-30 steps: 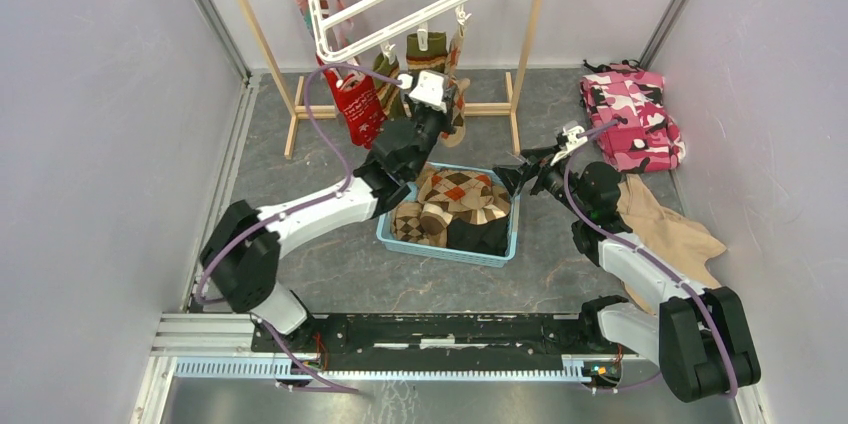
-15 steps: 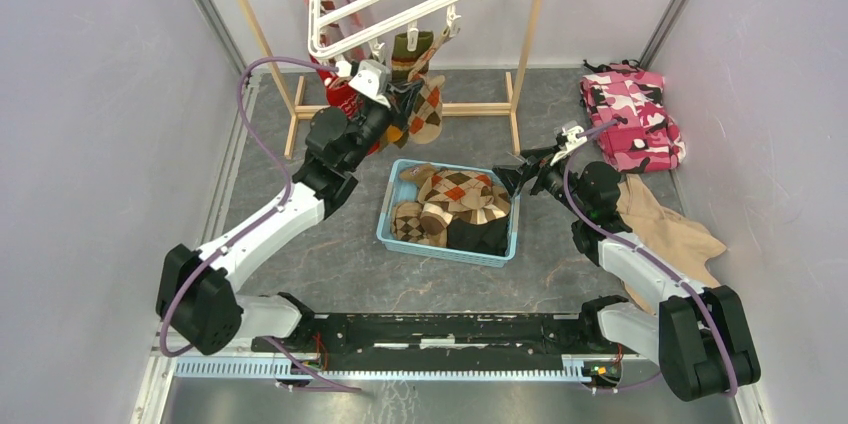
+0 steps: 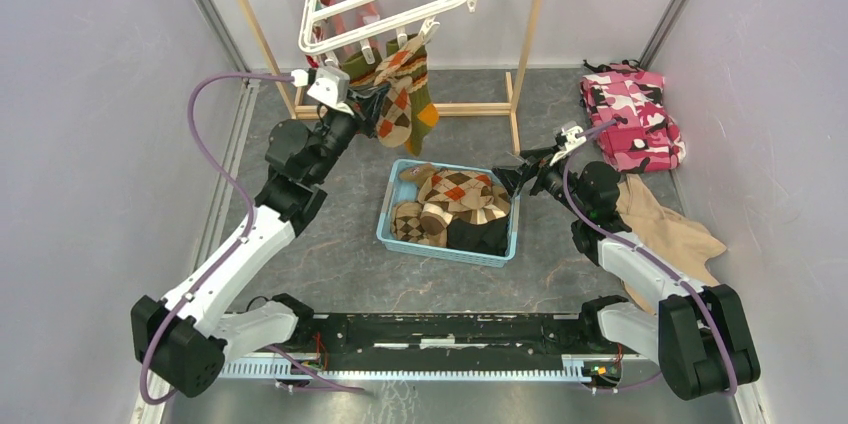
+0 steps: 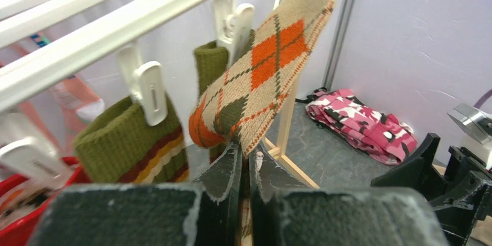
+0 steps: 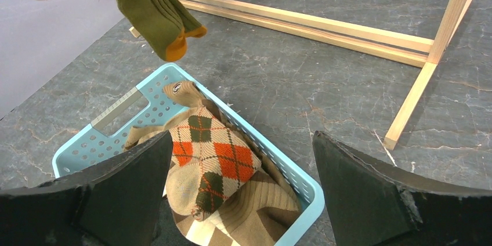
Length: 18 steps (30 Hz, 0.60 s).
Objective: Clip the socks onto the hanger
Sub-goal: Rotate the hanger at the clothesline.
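Several socks already hang from the hanger (image 4: 116, 25): an olive striped sock (image 4: 125, 141) under one clip (image 4: 149, 92), a plain olive cuff beside it, an olive sock with an orange toe (image 5: 156, 20), and something red at the hanger's left end, too cut off to identify. That part looks done.

One argyle sock (image 4: 272, 54) is the piece in hand. Its cuff reaches up to a clip on the hanger's near rim, but whether that clip has actually bitten on it I cannot tell. The left gripper (image 4: 246, 165) is just below the hanger, its fingers pressed together on the lower part of this sock, which stretches taut up to the rim.

Plenty is left. The basket (image 5: 110, 121), on the tabletop below the hanger on the side toward the arms, holds a heap of socks (image 5: 212, 156), mostly argyle with some dark ones. The right gripper (image 5: 242, 147) hovers below and to the right of the hanger, over the basket's edge, fingers spread wide and holding nothing.

My judgement: the task is under way but not near its end, with the argyle sock's clipping to confirm and the basket to work through.
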Tool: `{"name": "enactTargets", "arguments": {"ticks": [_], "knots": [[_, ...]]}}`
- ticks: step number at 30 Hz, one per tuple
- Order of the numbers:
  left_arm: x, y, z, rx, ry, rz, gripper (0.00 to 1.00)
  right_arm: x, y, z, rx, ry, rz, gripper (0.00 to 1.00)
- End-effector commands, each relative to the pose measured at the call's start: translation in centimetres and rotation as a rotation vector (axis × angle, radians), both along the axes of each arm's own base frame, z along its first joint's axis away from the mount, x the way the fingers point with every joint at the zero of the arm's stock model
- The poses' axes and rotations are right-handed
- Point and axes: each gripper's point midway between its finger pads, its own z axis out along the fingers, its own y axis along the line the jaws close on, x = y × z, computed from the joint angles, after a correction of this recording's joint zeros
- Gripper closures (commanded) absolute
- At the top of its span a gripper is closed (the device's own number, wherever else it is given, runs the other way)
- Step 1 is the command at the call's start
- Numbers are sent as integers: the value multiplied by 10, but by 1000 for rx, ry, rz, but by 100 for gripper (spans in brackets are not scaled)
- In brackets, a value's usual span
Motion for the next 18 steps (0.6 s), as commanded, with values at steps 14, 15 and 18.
{"name": "enactTargets", "arguments": {"ticks": [14,15,18], "knots": [[4,67,-1,-35,28,187,96,0,5,9,13,-38,22,3],[4,69,0,-37,29,190,96,0,5,9,13,-37,22,3],[6,80,2,-45,29,212,96,-1,6,9,13,-38,26,2]]}}
